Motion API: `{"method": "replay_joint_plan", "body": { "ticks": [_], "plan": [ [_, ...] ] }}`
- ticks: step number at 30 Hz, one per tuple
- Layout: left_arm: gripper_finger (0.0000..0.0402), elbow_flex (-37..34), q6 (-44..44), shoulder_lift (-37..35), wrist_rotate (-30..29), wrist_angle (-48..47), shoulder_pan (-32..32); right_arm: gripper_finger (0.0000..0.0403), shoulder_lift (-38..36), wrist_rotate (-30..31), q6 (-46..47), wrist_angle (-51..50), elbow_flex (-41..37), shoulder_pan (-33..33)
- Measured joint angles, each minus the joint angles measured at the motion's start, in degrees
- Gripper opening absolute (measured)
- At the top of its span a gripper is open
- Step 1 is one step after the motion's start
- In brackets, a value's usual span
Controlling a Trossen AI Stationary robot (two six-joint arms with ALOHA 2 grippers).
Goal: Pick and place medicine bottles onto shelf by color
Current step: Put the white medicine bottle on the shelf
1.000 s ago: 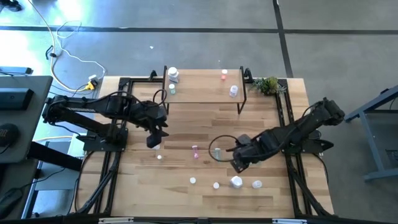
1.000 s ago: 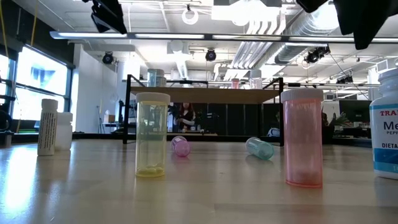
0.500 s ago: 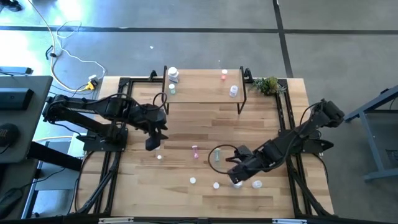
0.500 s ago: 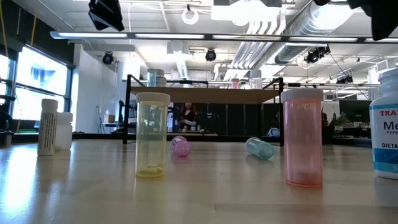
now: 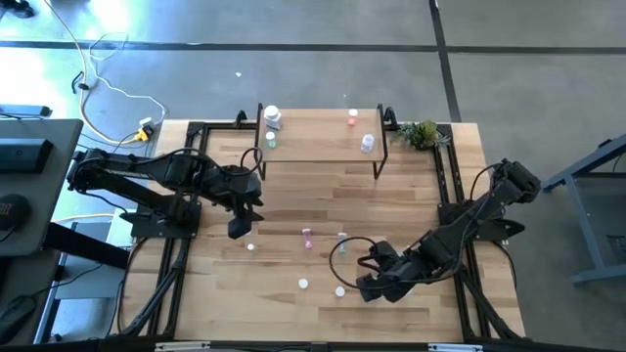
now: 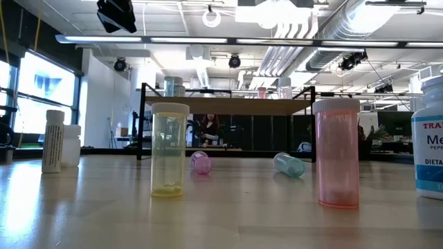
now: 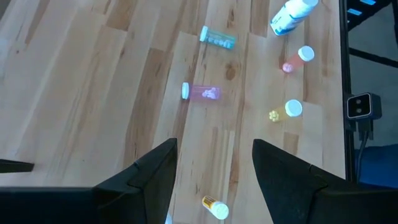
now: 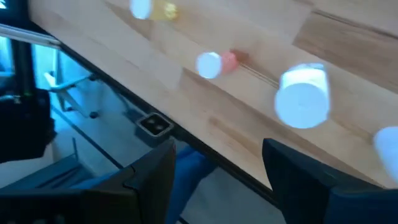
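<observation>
The shelf [image 5: 323, 147] stands at the table's far side with a white bottle [image 5: 272, 117], a green one [image 5: 270, 142], a pink one [image 5: 352, 119] and a pale one [image 5: 367, 144] on it. On the table, a pink bottle [image 7: 200, 93] and a teal bottle [image 7: 217, 38] lie on their sides. A yellow bottle [image 6: 169, 149], a pink bottle [image 6: 337, 152] and a wide white bottle [image 8: 303, 96] stand near the front edge. My right gripper [image 5: 372, 288] hangs open above the wide white bottle. My left gripper [image 5: 240, 227] is open above a small standing bottle [image 7: 214, 207].
A green plant sprig [image 5: 421, 132] lies at the far right corner. A small camera block [image 8: 154, 124] sits on the table's front edge. Two white bottles [image 6: 54, 140] stand at the left in the low view. Bare wood lies between the shelf and the loose bottles.
My right gripper has gone toward the table's near edge, from beside the teal bottle to above the wide white bottle, and has left the low view. The bottles have stayed where they were.
</observation>
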Motion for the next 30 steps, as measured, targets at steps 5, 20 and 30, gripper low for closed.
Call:
{"method": "replay_joint_plan", "body": {
  "ticks": [5, 20, 30],
  "plan": [
    [0.0197, 0.00, 0.00, 0.07, 0.00, -0.03, 0.00, 0.0231, 3.18, 1.11, -0.18, -3.45, 4.43, 0.01],
    [0.0197, 0.00, 0.20, 0.07, -2.78, -0.18, 0.00, 0.0231, 13.81, -0.85, -1.46, -17.33, 8.91, -0.12],
    [0.0197, 0.00, 0.20, 0.04, -2.78, -0.21, 0.00, 0.0231, 18.79, -0.91, -1.24, -18.60, 8.91, -0.12]
  ]
}}
